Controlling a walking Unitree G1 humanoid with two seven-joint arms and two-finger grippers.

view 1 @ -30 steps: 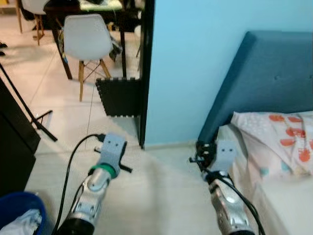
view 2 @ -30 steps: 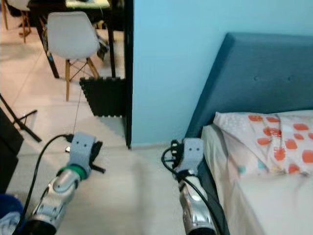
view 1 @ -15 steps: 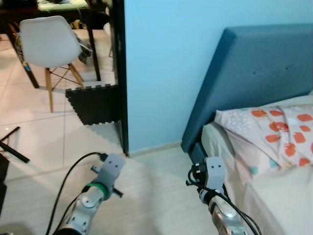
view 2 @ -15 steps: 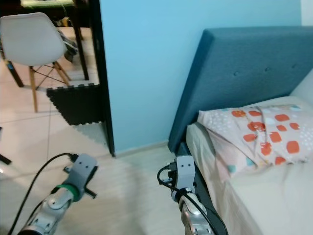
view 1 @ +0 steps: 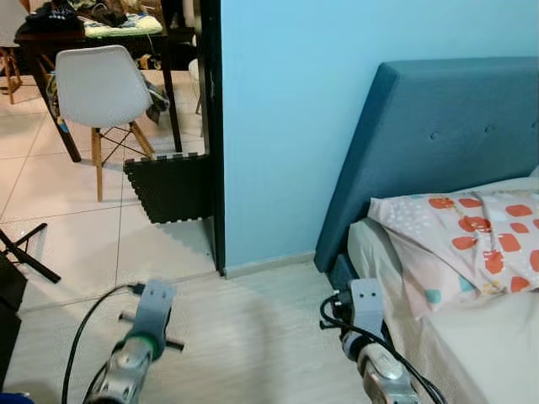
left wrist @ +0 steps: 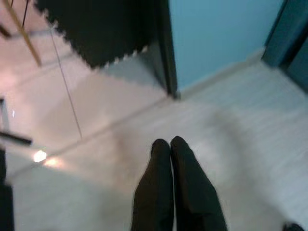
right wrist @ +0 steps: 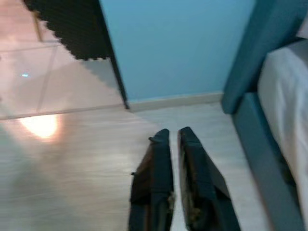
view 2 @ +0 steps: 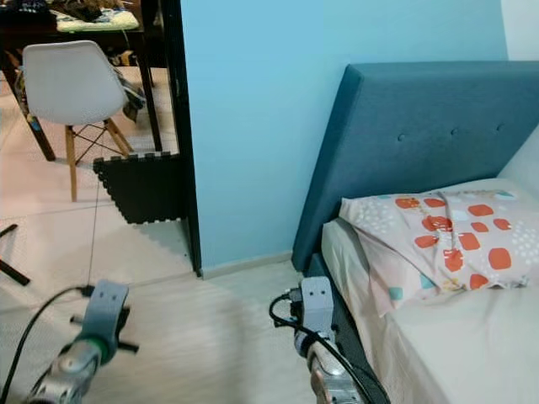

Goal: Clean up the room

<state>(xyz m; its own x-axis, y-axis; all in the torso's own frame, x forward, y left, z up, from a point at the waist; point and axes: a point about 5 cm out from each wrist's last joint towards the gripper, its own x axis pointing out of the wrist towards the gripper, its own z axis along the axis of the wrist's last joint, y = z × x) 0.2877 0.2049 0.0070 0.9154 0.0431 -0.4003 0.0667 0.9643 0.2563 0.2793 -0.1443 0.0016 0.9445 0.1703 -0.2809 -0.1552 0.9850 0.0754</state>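
Beside the bed (view 1: pixel 472 337), the camera has swung toward the pillow (view 1: pixel 472 244), the left end effector (left wrist: pixel 171 144) pressed closed and right end effector (right wrist: pixel 172 134) slightly open, both empty, suggesting tidying resumes there.

light: bright, even, indoor | glare: spot on floor tiles (right wrist: pixel 41 126) | shadows: soft | blur: both wrist views soft, head views fairly sharp

Teal headboard (view 1: pixel 438 143); orange-spotted pillow (view 1: pixel 463 236); white chair (view 1: pixel 97 88); black mat (view 1: pixel 173 185).
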